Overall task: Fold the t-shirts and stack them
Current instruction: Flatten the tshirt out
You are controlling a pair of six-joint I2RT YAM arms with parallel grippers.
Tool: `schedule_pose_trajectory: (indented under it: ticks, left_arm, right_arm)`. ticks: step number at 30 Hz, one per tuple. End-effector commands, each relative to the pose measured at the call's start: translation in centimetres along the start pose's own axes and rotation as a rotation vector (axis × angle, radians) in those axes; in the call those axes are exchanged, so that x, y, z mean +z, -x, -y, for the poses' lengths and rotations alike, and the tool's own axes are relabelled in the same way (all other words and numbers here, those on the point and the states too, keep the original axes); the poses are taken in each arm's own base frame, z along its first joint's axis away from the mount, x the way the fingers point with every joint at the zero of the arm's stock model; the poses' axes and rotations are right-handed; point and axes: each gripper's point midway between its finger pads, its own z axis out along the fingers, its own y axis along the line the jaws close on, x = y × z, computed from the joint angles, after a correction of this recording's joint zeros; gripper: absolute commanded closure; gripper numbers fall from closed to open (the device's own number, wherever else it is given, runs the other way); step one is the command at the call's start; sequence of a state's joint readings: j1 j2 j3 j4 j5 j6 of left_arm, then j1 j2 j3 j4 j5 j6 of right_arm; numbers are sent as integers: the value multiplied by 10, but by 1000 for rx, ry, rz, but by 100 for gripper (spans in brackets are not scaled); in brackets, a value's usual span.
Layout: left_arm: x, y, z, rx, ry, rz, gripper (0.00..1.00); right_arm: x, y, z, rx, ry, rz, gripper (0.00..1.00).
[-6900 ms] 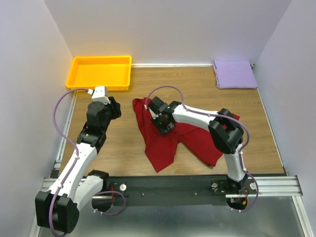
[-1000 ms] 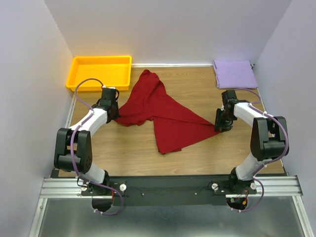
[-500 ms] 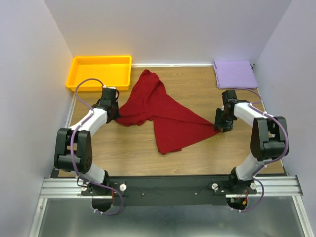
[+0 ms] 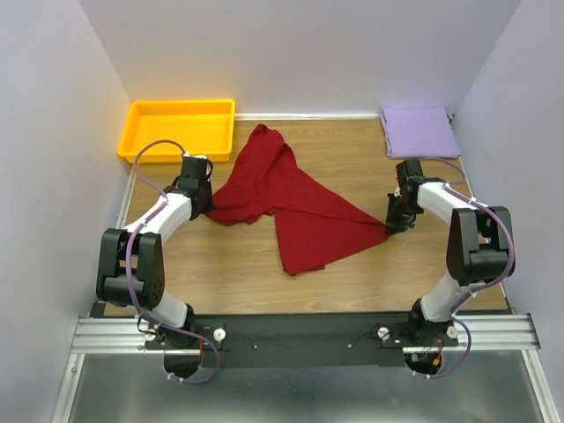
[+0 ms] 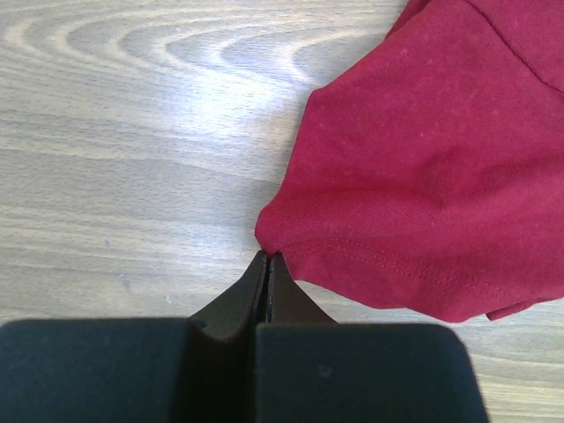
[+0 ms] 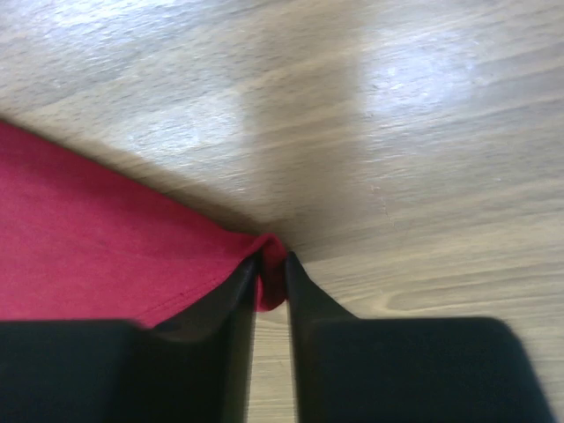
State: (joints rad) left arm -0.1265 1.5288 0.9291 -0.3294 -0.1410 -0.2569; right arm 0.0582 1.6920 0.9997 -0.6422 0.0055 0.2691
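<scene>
The deep red t-shirt (image 4: 291, 198) lies spread and rumpled across the middle of the wooden table. My left gripper (image 4: 205, 212) sits at its left corner, jaws pressed together, the tips (image 5: 267, 257) pinching the hem of the red t-shirt (image 5: 423, 176). My right gripper (image 4: 389, 226) is at the shirt's right point. In the right wrist view its gripper (image 6: 271, 261) stands narrowly shut with a fold of the red t-shirt (image 6: 97, 238) caught between the fingers. The pale lavender t-shirt (image 4: 419, 132) lies folded at the far right corner.
A yellow-orange tray (image 4: 181, 106) stands at the far left corner, close to the shirt's upper tip. White walls close in the table on the left, back and right. Bare wood (image 4: 414, 264) shows in front of the shirt.
The right gripper's jaws have closed on the red shirt's right corner. The left arm has come down and the shirt is more spread out.
</scene>
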Motion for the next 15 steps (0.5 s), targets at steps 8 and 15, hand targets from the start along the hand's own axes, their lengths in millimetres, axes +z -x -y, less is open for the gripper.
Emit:
schedule_pose_trajectory:
  ticks: [8, 15]
  left_arm:
    - [-31, 90, 36, -69, -163, 164, 100]
    - [-120, 235, 51, -133, -224, 389, 100]
  right_arm:
    - [-82, 123, -3, -9, -68, 343, 94]
    - [-270, 234, 13, 16, -196, 879, 99]
